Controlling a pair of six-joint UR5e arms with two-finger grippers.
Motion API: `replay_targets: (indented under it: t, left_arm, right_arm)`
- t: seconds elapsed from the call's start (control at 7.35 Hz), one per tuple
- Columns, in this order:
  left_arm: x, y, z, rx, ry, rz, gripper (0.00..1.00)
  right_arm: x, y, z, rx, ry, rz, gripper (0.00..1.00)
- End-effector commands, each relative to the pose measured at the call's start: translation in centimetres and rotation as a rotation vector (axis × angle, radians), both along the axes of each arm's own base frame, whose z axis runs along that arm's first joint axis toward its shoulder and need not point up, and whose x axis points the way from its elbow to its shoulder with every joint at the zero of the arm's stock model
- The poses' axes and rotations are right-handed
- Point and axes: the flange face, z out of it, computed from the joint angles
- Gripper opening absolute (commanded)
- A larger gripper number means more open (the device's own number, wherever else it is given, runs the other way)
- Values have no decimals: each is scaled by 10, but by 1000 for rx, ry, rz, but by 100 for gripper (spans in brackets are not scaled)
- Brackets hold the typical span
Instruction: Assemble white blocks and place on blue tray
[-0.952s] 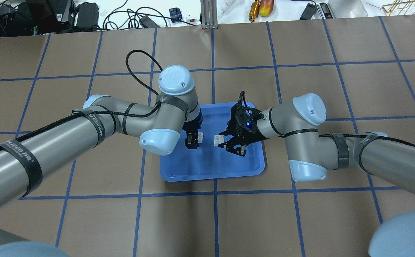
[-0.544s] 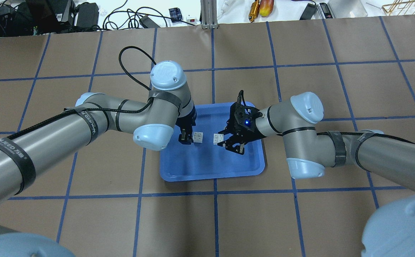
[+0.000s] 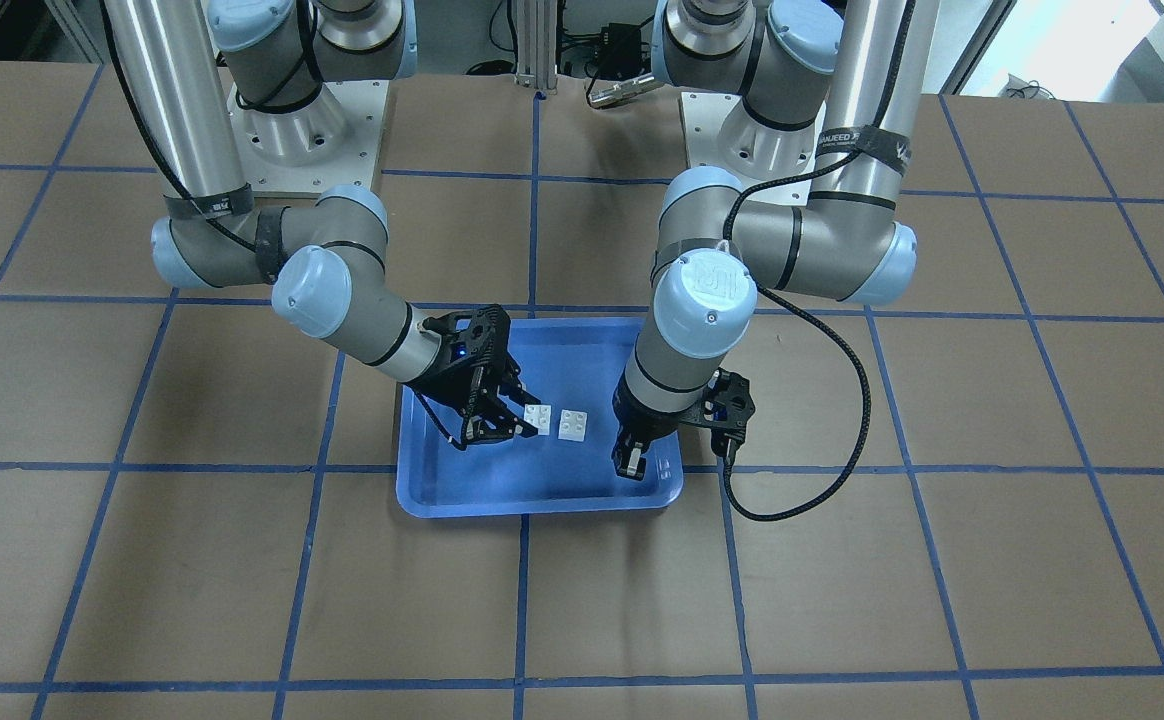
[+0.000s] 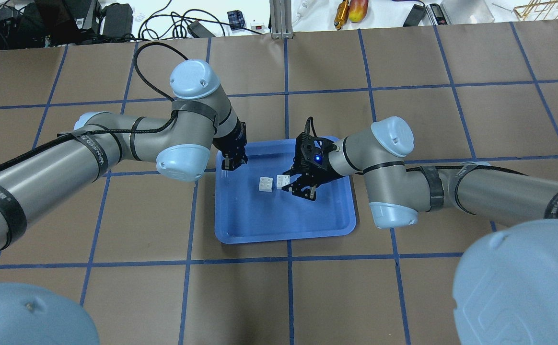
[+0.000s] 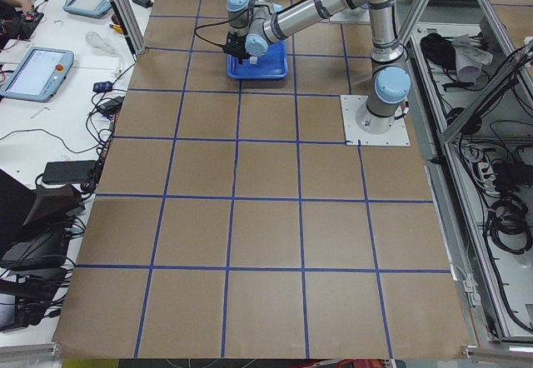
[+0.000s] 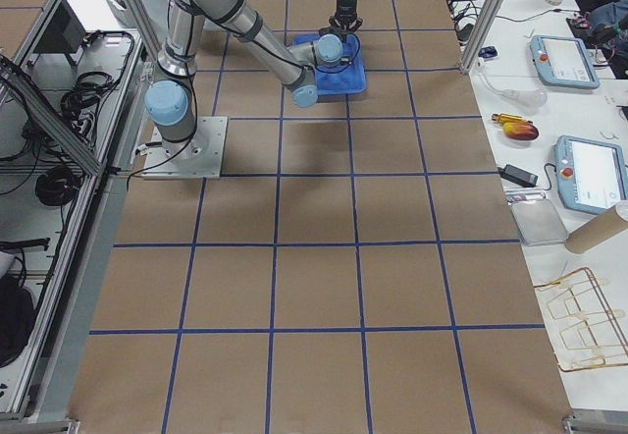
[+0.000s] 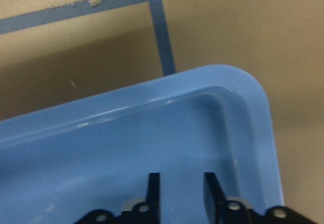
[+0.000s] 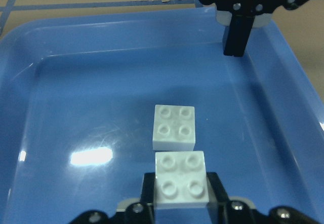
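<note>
The blue tray (image 4: 284, 237) lies at the table's middle. One white block (image 4: 265, 184) lies loose on its floor, studs up; it also shows in the front view (image 3: 573, 425) and the right wrist view (image 8: 174, 126). My right gripper (image 4: 292, 188) is shut on the second white block (image 4: 283, 180), held studs up right beside the loose one, side by side, not stacked; the right wrist view shows it between the fingers (image 8: 181, 183). My left gripper (image 4: 228, 165) hangs nearly shut and empty over the tray's far left corner (image 7: 152, 92).
The brown table (image 4: 403, 120) carries a grid of blue tape lines. Cables and tools lie beyond its far edge (image 4: 188, 24). A black cable (image 4: 149, 48) loops off my left wrist. Both elbows flank the tray.
My left gripper drew back from the loose white block on the tray to the far left corner. My right gripper carried its block left, up against the loose one.
</note>
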Motion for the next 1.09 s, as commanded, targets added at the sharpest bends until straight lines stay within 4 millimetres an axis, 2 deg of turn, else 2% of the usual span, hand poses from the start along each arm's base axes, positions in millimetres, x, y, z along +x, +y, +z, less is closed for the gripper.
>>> replay_targets:
  t: [0.0,0.68,0.95]
  left_arm:
    - [-4,1,-5,20,37,3,4]
    - [-7,12,-16,46,36,6,4]
    - [-7,12,-16,48,37,5,4]
  right_arm:
    - [2,0,-2,23,3,-22,0]
    - [6,3,-4,33,1,-23,0]
    - [11,3,-11,22,-4,-27,0]
